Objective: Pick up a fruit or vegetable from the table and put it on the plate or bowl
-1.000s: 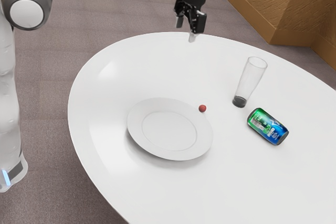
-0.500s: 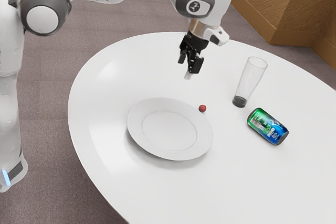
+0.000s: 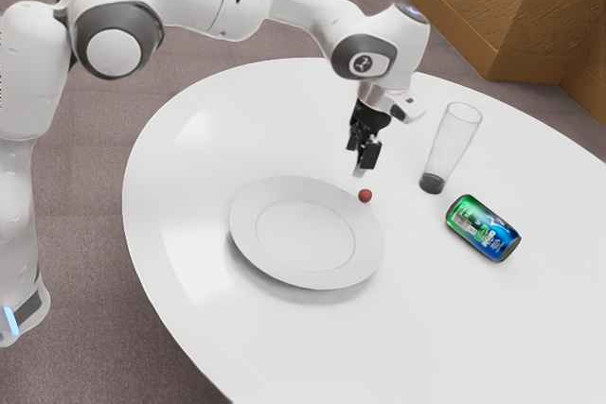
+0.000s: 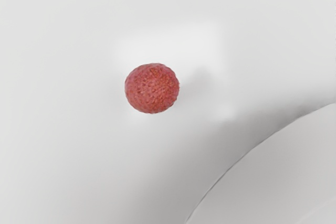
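The small red fruit is round and pebbly-skinned, perhaps a lychee, and lies on the smooth white bench, just off the rim of the shallow glossy plate on the exterior view's right. The pincer hangs just above it; wide or narrow I cannot tell. An off-centre squeeze could send so small a ball rolling away toward the tall clear glass or the lying green can

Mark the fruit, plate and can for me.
fruit (image 4: 152, 88), wrist view, centre of its red skin.
plate (image 3: 242, 230), exterior view, bare rim.
can (image 3: 483, 228), exterior view, green side wall.
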Tool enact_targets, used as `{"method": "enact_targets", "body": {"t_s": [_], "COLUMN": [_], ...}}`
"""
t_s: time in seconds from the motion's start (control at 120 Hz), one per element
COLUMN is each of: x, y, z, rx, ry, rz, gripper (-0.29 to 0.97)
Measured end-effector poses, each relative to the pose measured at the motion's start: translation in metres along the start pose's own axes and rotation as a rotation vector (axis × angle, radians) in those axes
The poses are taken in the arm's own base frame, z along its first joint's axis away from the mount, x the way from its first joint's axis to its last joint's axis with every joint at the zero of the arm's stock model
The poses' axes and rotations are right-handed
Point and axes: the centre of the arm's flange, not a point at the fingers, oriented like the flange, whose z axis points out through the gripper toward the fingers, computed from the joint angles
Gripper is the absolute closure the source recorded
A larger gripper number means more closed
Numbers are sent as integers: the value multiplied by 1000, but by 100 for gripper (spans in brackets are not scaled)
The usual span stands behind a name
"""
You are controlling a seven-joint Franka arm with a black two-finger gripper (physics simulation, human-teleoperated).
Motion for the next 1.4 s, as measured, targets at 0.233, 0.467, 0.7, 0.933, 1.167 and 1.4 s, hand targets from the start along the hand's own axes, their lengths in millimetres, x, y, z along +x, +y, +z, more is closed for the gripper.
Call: {"method": "enact_targets", "body": {"t_s": [0.233, 0.467, 0.7, 0.933, 1.167, 1.4], "x": [14, 23, 29, 33, 37, 41], "y": [3, -3, -5, -9, -10, -15], "z": [22, 38, 51, 62, 68, 74], "rx": [-6, 2, -2, -5, -5, -4], "ry": [20, 40, 44, 43, 54, 57], "rz": [49, 77, 98, 110, 121, 124], "gripper": [0, 0, 0, 0, 0, 0]}}
